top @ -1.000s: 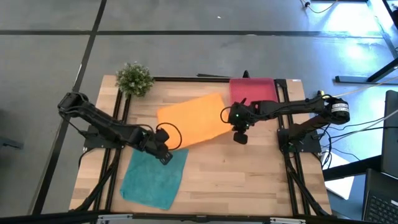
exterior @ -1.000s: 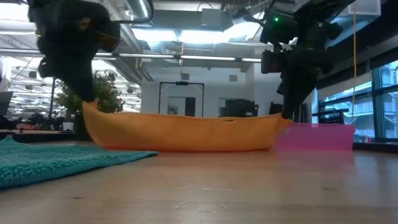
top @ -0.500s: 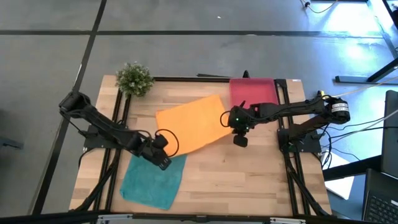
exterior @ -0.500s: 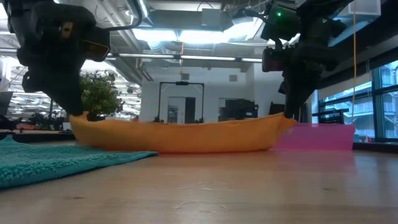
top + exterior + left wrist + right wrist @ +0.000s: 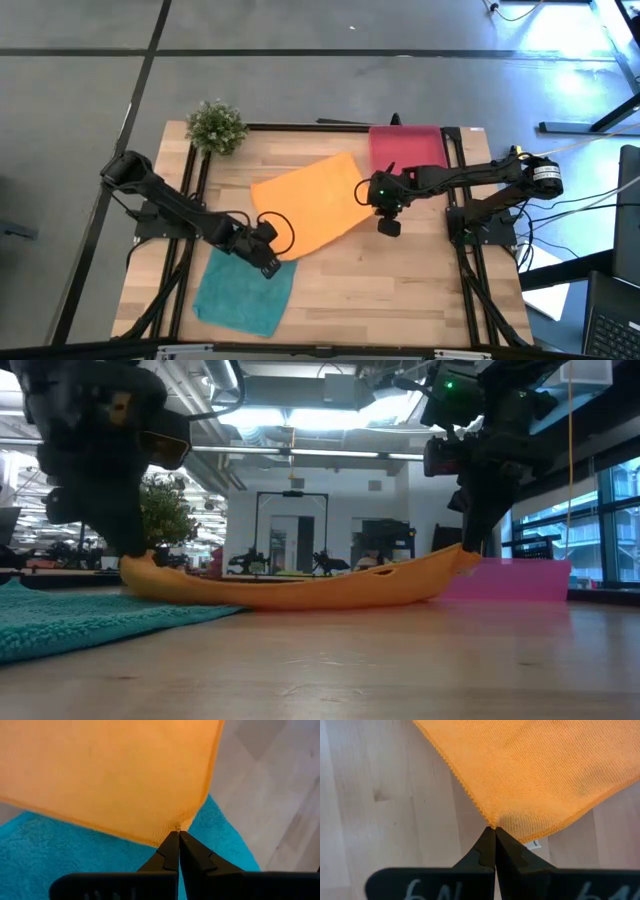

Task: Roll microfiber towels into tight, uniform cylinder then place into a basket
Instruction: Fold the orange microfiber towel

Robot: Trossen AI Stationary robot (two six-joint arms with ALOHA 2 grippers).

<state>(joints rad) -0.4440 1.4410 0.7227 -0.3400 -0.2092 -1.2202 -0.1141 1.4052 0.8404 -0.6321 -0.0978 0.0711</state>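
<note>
Orange microfiber towel (image 5: 308, 202) hangs spread, lifted by 2 corners (middle sagging); teal towel (image 5: 242, 293) lies flat below it; pinkish-red basket (image 5: 406, 147) sits at the far edge.

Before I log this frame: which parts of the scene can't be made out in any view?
- Flat pinkish-red basket: its inside is hidden in the low view, which shows only a side wall; from the high view nothing is visible inside.
- Teal microfiber towel: one corner is covered by the shut left gripper and the lifted orange microfiber towel.
- Small white tag under the orange towel: unreadable in the right wrist view beside the shut right gripper.
</note>
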